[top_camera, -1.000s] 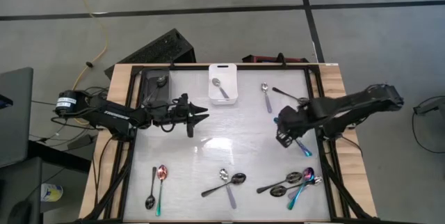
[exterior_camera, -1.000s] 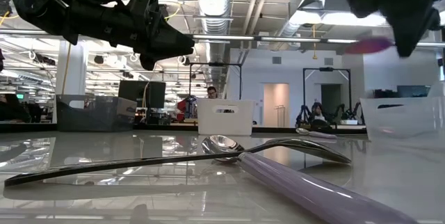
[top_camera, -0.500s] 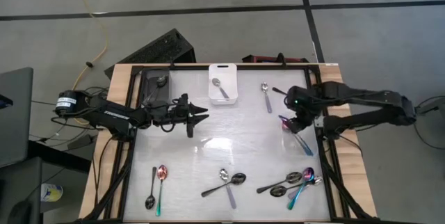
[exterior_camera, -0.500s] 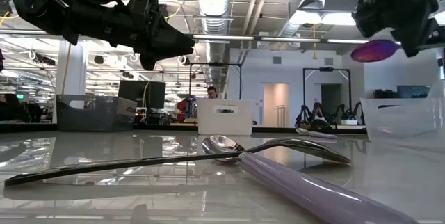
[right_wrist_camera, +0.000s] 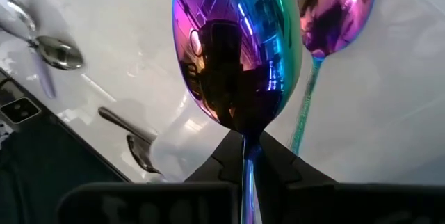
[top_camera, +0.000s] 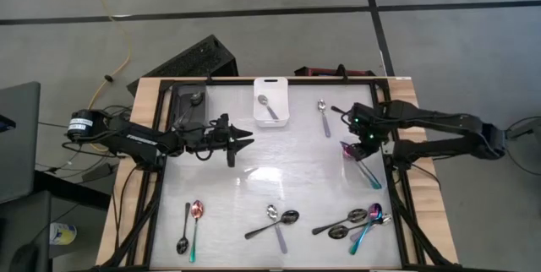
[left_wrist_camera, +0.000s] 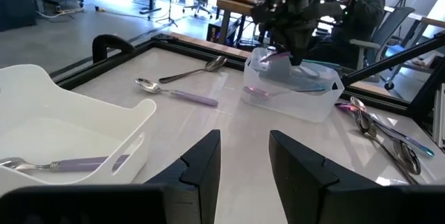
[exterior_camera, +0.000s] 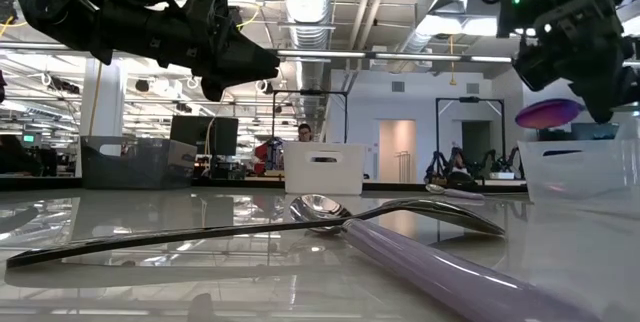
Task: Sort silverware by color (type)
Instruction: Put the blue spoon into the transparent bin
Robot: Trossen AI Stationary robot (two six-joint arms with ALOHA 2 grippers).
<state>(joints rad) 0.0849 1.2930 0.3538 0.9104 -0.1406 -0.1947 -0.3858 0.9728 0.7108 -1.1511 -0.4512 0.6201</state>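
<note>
Silverware sort: iridescent rainbow metal spoon (right_wrist_camera: pixel 236 50) pinched by its handle in right gripper (top_camera: pixel 365 139), jaws clenched, hanging over clear plastic bin (left_wrist_camera: pixel 295 88) at table's right edge w/ another rainbow spoon inside, prob. for drop-in. Left gripper (top_camera: pixel 243 142) waits mid-table, fingers apart, empty.

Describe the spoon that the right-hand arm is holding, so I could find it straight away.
Start at the table's right edge, where a clear bin sits. Directly above it hangs the right gripper, shut on the rainbow spoon, its bowl poking out sideways, toward the table's middle. Unlike the other spoons, which lie on the table or in bins, this one is in the air, and its bowl shines purple, gold and green.
</note>
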